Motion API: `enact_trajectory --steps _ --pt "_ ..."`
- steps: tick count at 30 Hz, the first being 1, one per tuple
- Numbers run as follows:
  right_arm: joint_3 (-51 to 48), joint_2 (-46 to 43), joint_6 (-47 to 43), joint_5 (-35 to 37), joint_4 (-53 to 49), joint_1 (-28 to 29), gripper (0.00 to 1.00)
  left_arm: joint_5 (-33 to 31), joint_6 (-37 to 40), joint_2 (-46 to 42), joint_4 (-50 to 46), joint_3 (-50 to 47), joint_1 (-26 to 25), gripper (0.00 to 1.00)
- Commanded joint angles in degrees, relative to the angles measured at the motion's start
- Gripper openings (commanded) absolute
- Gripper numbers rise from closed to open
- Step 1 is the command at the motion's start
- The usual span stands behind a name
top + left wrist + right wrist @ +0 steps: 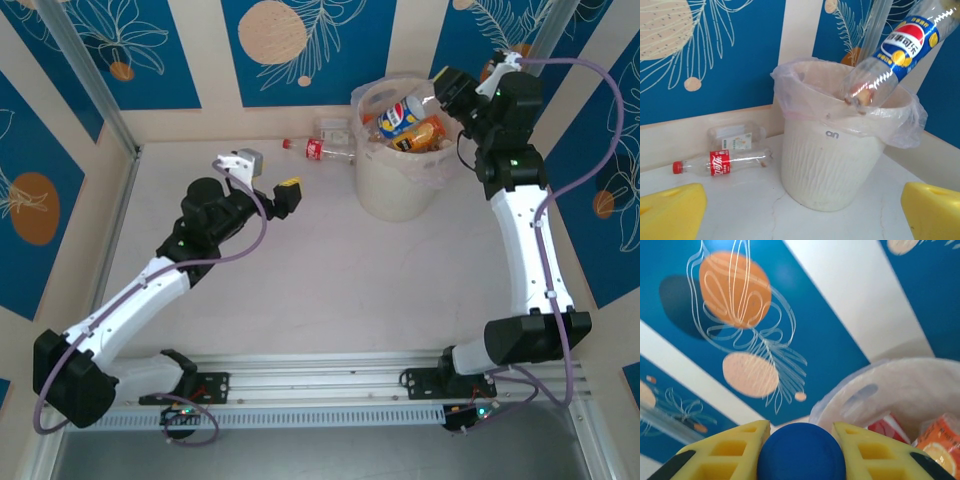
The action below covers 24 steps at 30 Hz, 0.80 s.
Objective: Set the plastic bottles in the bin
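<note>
Both arms are built alike: the left arm (130, 298) and right arm (525, 240) are made of white link shells w/ black joint housings. A purple-grey cable (252, 232) is run along each. A small green LED (512, 158) is seen on a black joint. The left gripper (802, 200) and right gripper (801, 440) are fitted w/ yellow fingers (722, 450) — rectangular pockets are moulded in, ends capped in black. A silver-white cam. block (240, 160) is mounted at the left wrist.

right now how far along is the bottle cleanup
Done: an orange-labelled bottle lies in the bin. In hand: the right gripper holds a blue-labelled bottle by its cap, tilted over the bin. Left: a red-labelled bottle and a pale-labelled bottle lie on the table beside the bin; the left gripper is open and empty.
</note>
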Motion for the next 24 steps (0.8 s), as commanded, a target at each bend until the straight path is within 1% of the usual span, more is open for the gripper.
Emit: enact_trajectory --steps 1,5,8,10,16,19,24 --pt "-1.0 -0.3 3.8 4.6 6.8 -2.7 0.1 -2.7 1.0 -2.1 -1.3 -0.7 -0.4 1.0" --pt "-2.3 0.4 6.4 6.3 9.0 -4.2 0.09 -3.9 1.2 -2.7 -2.5 -0.9 -0.4 1.0" --pt "-3.1 1.1 6.8 8.4 9.8 -4.6 0.09 -4.8 1.5 -2.9 -3.4 -0.8 -0.4 1.0" --pt "-2.6 2.4 6.7 8.5 9.2 -4.8 0.09 -5.7 1.5 -2.9 -4.1 -0.5 -0.4 1.0" --pt "2.8 9.8 6.6 4.1 4.6 -4.7 0.09 -11.0 0.2 -2.1 -8.2 1.0 -0.3 1.0" --pt "7.5 14.2 6.3 0.8 0.0 -4.8 0.06 -12.0 -0.4 -1.8 -9.8 1.5 -0.1 1.0" --pt "10.0 18.8 7.8 -2.5 -1.0 -4.8 0.06 -13.5 -1.3 -1.6 -11.0 1.2 0.0 1.0"
